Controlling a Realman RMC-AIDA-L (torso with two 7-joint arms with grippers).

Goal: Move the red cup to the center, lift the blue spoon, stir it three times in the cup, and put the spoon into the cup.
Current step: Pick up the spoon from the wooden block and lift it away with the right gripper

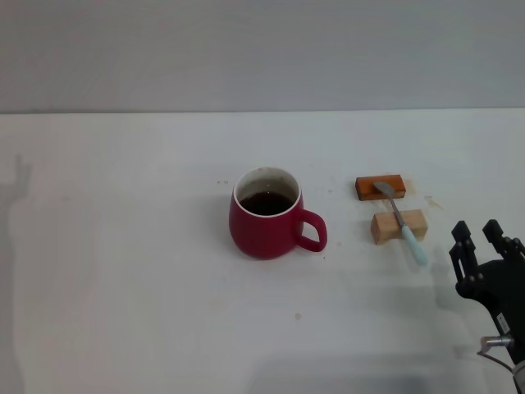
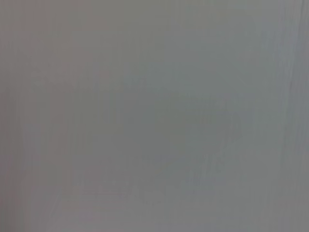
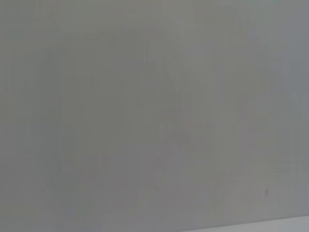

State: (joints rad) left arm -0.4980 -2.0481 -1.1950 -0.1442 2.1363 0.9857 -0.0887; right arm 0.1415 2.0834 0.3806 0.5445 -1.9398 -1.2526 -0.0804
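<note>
resting across two wooden blocks (image 1: 399, 226): one blue spoon (image 1: 401, 221); one red cup (image 1: 267, 215); right end effector (image 1: 478, 239) spread.

Even, soft light fills the head view; the white table (image 1: 123, 287) is bright without glare. The cup (image 1: 265, 215) casts only a faint shadow, and a pale grey shadow lies along the table's left edge. Both wrist views show blank, featureless grey.
</note>
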